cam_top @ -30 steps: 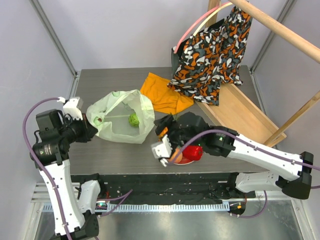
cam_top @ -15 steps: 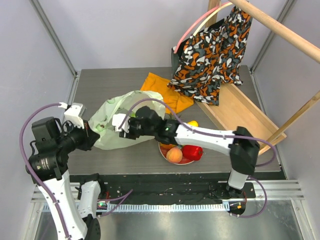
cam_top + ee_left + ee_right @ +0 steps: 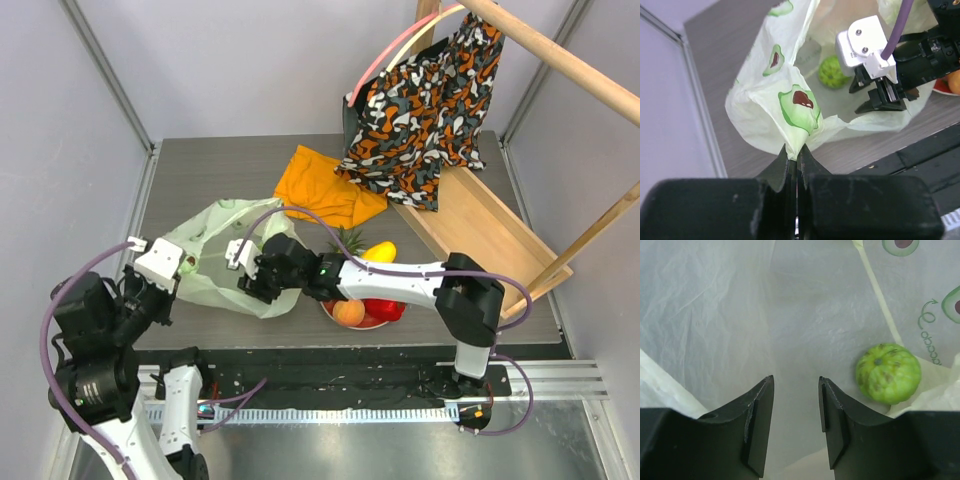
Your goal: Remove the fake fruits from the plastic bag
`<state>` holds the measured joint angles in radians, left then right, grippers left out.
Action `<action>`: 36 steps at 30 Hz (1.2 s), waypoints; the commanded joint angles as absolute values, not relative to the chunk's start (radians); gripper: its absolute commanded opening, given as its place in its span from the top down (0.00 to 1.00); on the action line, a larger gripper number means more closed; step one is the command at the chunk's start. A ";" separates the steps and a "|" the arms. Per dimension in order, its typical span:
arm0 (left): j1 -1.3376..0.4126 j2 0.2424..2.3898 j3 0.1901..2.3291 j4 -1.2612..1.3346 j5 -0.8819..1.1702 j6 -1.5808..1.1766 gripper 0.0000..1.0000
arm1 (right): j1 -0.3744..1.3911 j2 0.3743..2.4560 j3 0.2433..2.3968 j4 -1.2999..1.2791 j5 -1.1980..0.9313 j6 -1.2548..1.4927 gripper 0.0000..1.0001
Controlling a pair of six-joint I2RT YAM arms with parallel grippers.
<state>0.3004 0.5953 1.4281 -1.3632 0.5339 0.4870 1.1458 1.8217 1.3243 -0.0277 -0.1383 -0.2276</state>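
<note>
Tabletop point(image 3: 200, 170): left gripper point(image 3: 794, 159) tight on plastic bag point(image 3: 765, 100); green fruit point(image 3: 888, 372), wrist-views only, by spread right gripper point(image 3: 795, 385).

Pale-green avocado-print bag point(image 3: 771, 92), green fruit point(image 3: 888, 373)

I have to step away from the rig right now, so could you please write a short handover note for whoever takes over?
Grippers: the left gripper is shut on the rim of the plastic bag, lifting its mouth open. The right gripper is open and empty inside the bag mouth.
Things: the green round fruit lies in the bag, beside the right fingers, untouched.
Done: the peach, red pepper and yellow mango are outside the bag.
Left: grasp the green fruit and take it out; no other fruit shows inside.
</note>
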 commanded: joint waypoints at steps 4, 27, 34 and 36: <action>0.298 0.549 1.414 -1.660 0.577 0.584 1.00 | 1.154 1.856 1.429 0.106 -0.006 -0.170 0.46; 0.296 0.500 1.318 -1.660 0.581 0.606 1.00 | 1.140 2.096 1.509 0.156 0.012 -0.277 0.45; 0.295 0.502 1.253 -1.609 0.526 0.592 1.00 | 1.112 1.918 1.529 0.040 -0.165 -0.322 0.79; 0.296 0.503 1.226 -1.565 0.499 0.566 1.00 | 1.094 1.829 1.514 0.006 -0.242 -0.331 0.80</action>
<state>0.2966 0.4946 1.2682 -1.3621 0.5446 0.5919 1.1202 2.0579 1.4765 0.0189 -0.0925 -0.2951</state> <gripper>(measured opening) 0.014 0.205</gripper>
